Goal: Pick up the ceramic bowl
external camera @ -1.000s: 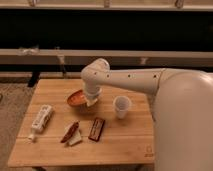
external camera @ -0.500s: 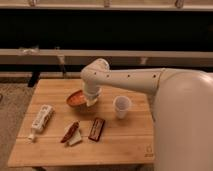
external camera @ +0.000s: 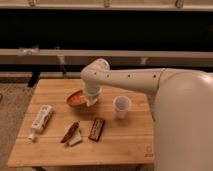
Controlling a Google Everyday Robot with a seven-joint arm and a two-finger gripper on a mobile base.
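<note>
The ceramic bowl [external camera: 76, 98], shallow and orange-red with a darker rim, is at the back middle of the wooden table [external camera: 125, 142], slightly tilted. My gripper [external camera: 91, 101] reaches down from the white arm [external camera: 125, 79] and sits on the bowl's right rim, shut on it. The arm's wrist hides the bowl's right edge. The small white cup [external camera: 121, 106] stands upright to the right of the bowl, apart from it.
A white tube [external camera: 40, 120] lies at the table's left. A red-brown snack packet [external camera: 70, 133] and a dark bar [external camera: 96, 128] lie in front of the bowl. A dark bench or rail runs behind the table.
</note>
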